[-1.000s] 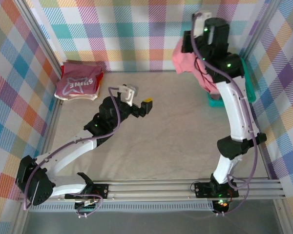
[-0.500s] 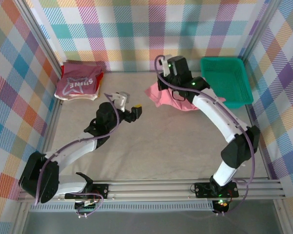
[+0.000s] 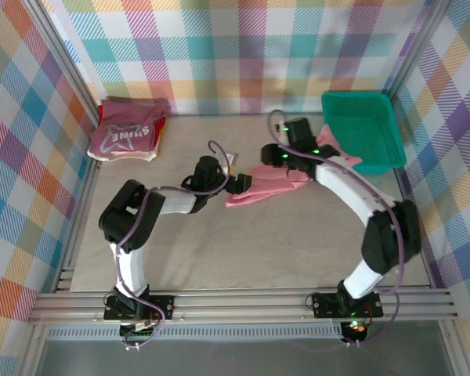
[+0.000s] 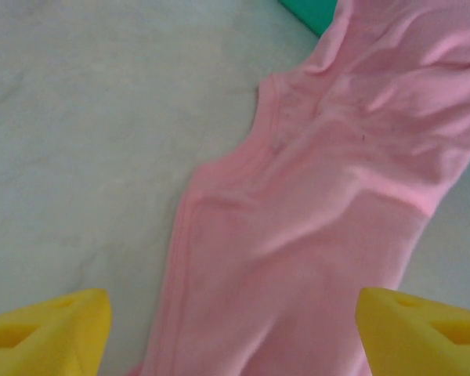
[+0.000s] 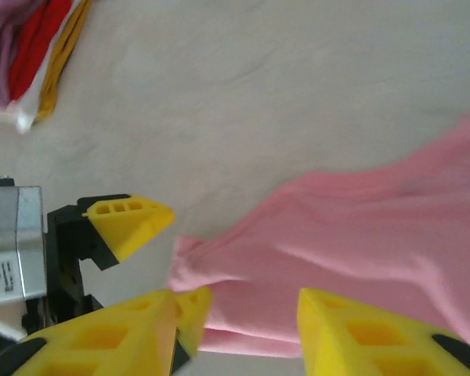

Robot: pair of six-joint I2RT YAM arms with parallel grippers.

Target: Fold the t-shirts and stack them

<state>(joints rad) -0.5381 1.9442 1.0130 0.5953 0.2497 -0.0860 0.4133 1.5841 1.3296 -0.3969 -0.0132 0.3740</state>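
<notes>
The plain salmon-pink cotton t-shirt (image 3: pixel 270 182) lay in a long rumpled strip across the middle of the pale table (image 3: pixel 219 258). One end was bunched toward the left arm and the other trailed off toward the green plastic mesh basket (image 3: pixel 360 129) at the back right. It was well apart from the folded stack of shirts (image 3: pixel 125 137), with the dark pink lettered one on top, in the back left corner. Creases ran along its length, and the left wrist view showed a curved seamed opening (image 4: pixel 263 98), neck or armhole I could not tell. The left gripper (image 4: pixel 233 341) hung low over the near end with its yellow fingers spread wide on either side of the cloth, pinching nothing. The right gripper (image 5: pixel 247 333) hovered well above the middle of the shirt with its fingers parted and pink fabric showing in the gap, and it did not look clamped on anything. I judged the shirt light, limp and quite unbreakable, likely to sag and twist when lifted at a single point. To my eye the sound hold was a shallow pinch at two corners of one edge, one arm on each, to draw it flat.
</notes>
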